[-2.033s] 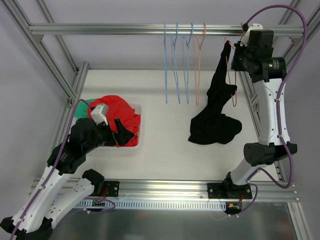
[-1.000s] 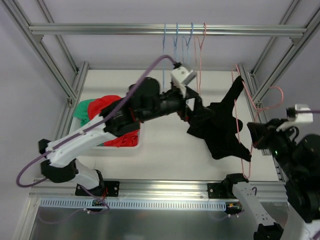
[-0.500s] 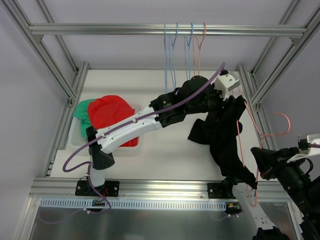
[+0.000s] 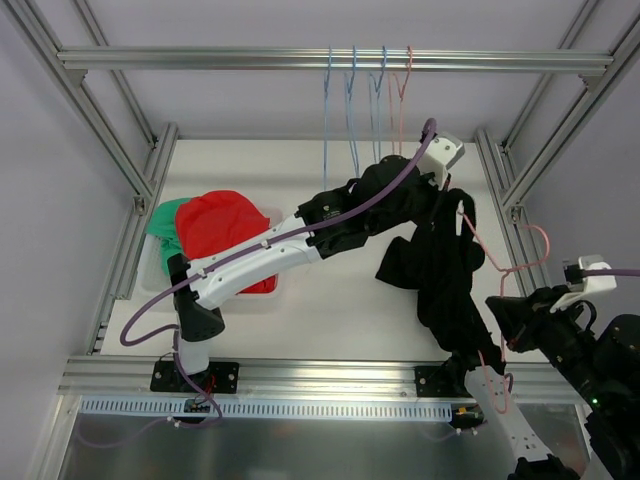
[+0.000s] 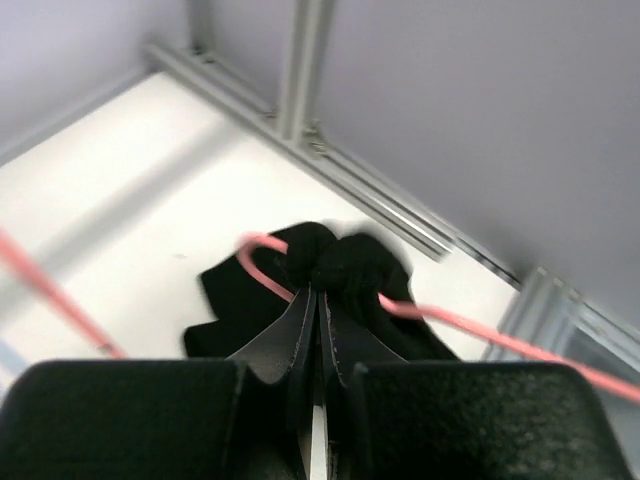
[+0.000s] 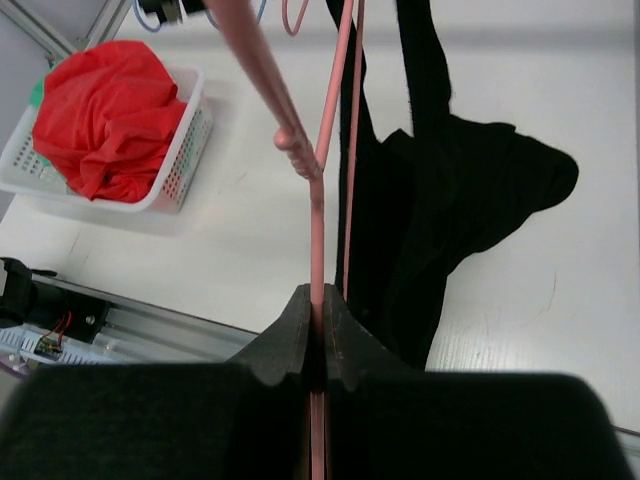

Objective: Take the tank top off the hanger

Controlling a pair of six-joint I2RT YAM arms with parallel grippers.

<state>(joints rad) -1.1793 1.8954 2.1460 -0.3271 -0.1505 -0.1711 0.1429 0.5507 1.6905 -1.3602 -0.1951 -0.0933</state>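
Note:
The black tank top hangs in a long drape from the pink hanger over the right side of the table. My left gripper reaches across from the left and is shut on the bunched top of the tank top, right where the hanger wire passes through the fabric. My right gripper is low at the near right, shut on the hanger's pink wire. The tank top falls just left of that wire, and its lower end lies on the table.
A white basket with a red garment and a green one stands at the left. Several blue and pink hangers dangle from the top rail. Aluminium frame posts run close along the right side.
My left gripper went from open to shut on the top of the tank top. The right arm carried the hanger far toward the near side, and the tank top now hangs more stretched between the two grippers.

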